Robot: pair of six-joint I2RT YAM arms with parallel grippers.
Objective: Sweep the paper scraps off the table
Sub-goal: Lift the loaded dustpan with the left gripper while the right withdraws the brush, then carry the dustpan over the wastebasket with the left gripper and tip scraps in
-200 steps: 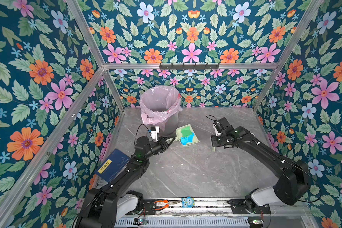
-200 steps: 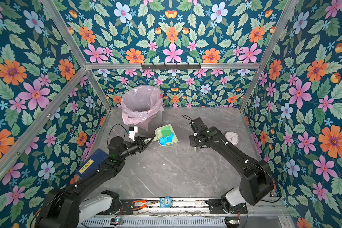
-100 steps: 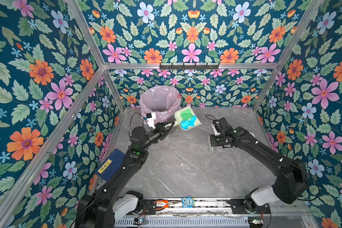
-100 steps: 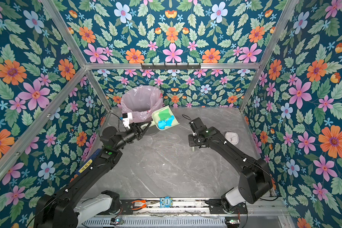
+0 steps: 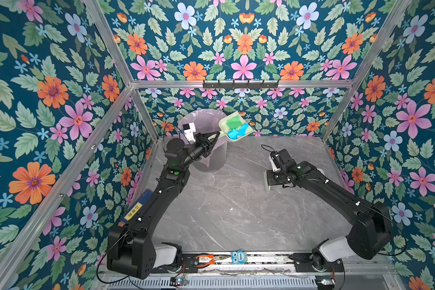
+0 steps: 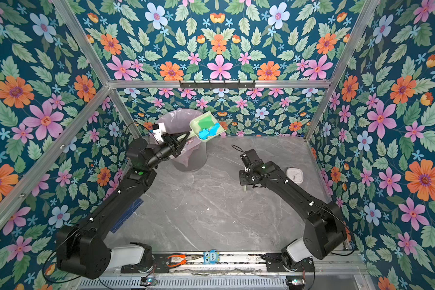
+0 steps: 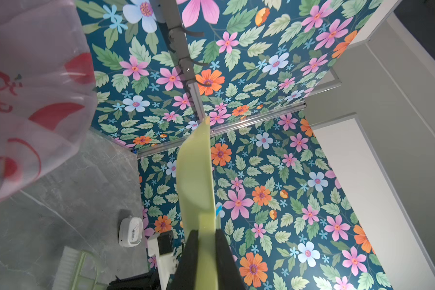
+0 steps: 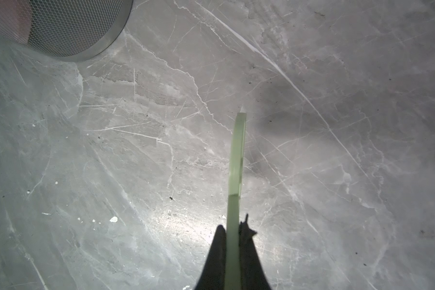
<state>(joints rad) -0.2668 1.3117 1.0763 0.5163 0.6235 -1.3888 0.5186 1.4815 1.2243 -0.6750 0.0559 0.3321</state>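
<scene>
Green and blue paper scraps (image 5: 236, 128) (image 6: 207, 130) lie piled in a pale green dustpan (image 5: 225, 123) (image 6: 196, 123). My left gripper (image 5: 215, 138) (image 6: 185, 137) is shut on the dustpan's handle and holds the pan in the air beside the bin's rim. In the left wrist view the dustpan (image 7: 196, 175) is seen edge-on in the left gripper (image 7: 206, 233), with one blue scrap (image 7: 219, 209) peeking out. My right gripper (image 5: 271, 182) (image 8: 234, 227) points down over the table (image 5: 236, 213), shut on a pale green brush (image 6: 245, 187) (image 8: 237, 155). No scraps show on the table.
A mesh bin with a pink bag (image 5: 206, 158) (image 6: 185, 160) (image 8: 60, 30) stands at the back left. A white clock (image 6: 294, 175) (image 7: 131, 232) lies near the right wall. A blue book (image 5: 136, 208) leans at the left edge. Pliers (image 5: 206, 258) rest on the front rail.
My left arm has lifted the loaded dustpan off the table, up and back to the bin's rim. The right arm with the brush has hardly moved.
</scene>
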